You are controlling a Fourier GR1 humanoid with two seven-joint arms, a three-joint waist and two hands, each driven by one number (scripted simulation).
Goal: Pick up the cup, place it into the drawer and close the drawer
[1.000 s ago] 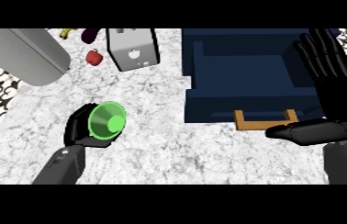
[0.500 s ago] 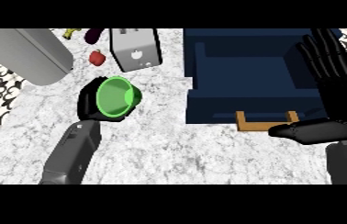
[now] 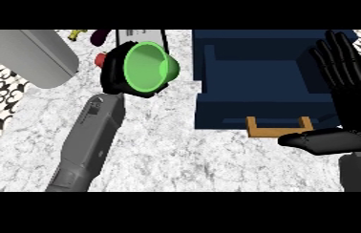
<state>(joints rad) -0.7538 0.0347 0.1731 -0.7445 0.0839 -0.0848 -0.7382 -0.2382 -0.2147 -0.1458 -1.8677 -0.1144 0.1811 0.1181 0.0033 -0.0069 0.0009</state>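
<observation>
Your left hand (image 3: 120, 77) curled round the green cup (image 3: 149, 67), held above the counter (image 3: 169, 151) just left of the open drawer (image 3: 264, 79), right hand (image 3: 342, 84) spread open at the drawer's right edge, thumb beside the handle (image 3: 278, 127).

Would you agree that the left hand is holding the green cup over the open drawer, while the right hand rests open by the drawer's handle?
Not quite. In the head view the left hand holds the green cup over the counter, left of the open drawer, not over it. The rest stands: the right hand rests open by the drawer's handle.
</observation>
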